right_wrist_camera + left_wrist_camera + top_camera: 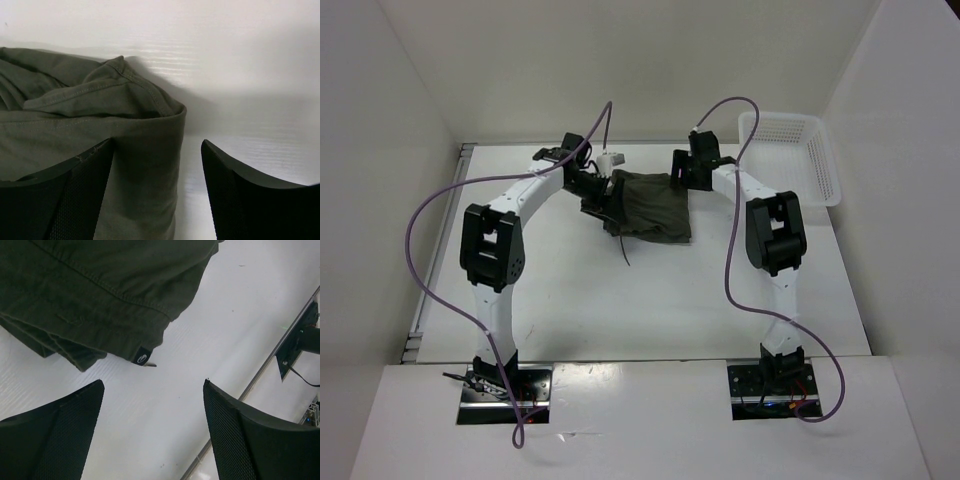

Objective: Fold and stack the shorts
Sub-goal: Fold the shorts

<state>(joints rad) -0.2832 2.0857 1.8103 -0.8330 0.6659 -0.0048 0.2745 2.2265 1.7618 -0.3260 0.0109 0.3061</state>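
Note:
The dark olive shorts (655,205) lie folded into a compact bundle at the far middle of the table, with a thin drawstring (623,250) trailing toward me. My left gripper (598,192) stands open at the bundle's left edge. In the left wrist view its fingers (75,430) hang over bare table, just short of the shorts (100,290) and their small label (142,357). My right gripper (686,172) is open at the far right corner. The folded edge of the shorts (75,125) lies between its fingers (240,195), nearer to the right one than to the left one.
A white mesh basket (790,150) stands at the far right corner of the table. White walls close in on the left, back and right. The table's metal edge rail (280,347) runs along its left side.

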